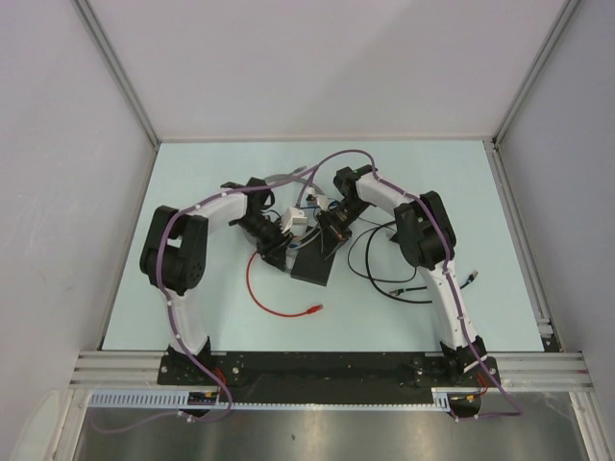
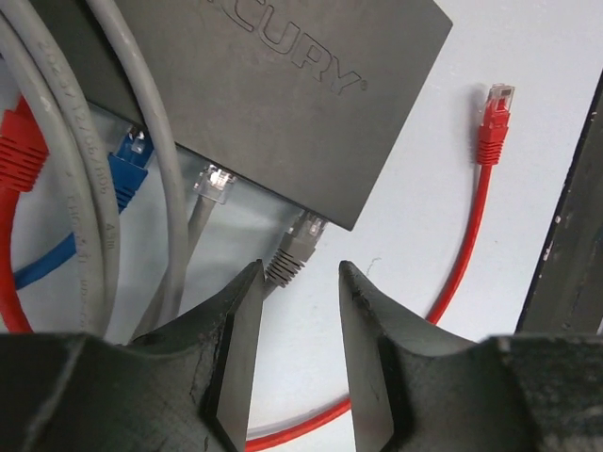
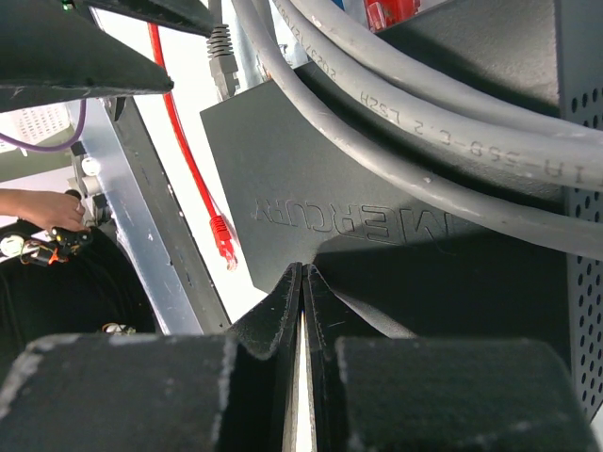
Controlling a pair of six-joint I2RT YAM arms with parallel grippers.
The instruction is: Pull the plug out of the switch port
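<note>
Sitting near the middle of the pale table [image 1: 432, 182], the flat black box [image 1: 312, 267] lies between the two arms, with its row of sockets along one edge. In the left wrist view that edge holds a blue plug [image 2: 127, 174], a clear-tipped plug on a grey lead [image 2: 215, 184] and, nearest the corner, a grey plug [image 2: 294, 252] with a ribbed rubber boot, seated in the switch port [image 2: 309, 224]. The box top is matte and smooth, with raised letters, only part of them in frame here; the right wrist view reads MERCURY. The left gripper [image 2: 300, 282] stands open, its dark wedge-shaped fingers [image 2: 236, 320] on either side of the grey plug's boot, which lies just beyond the tips, with nothing gripped. The right gripper [image 3: 302, 282] has its fingers drawn nearly together, a thin bright slit between them and nothing seen in it; the tips rest at the box's top face near its edge. Thick grey cables [image 3: 424, 122] with printed jackets cross the box and hide part of it. A thin red cable [image 2: 466, 254] curls on the table beside the box, its free plug [image 2: 495, 113] unconnected. From above, the grippers and cables crowd together and the sockets cannot be made out.
</note>
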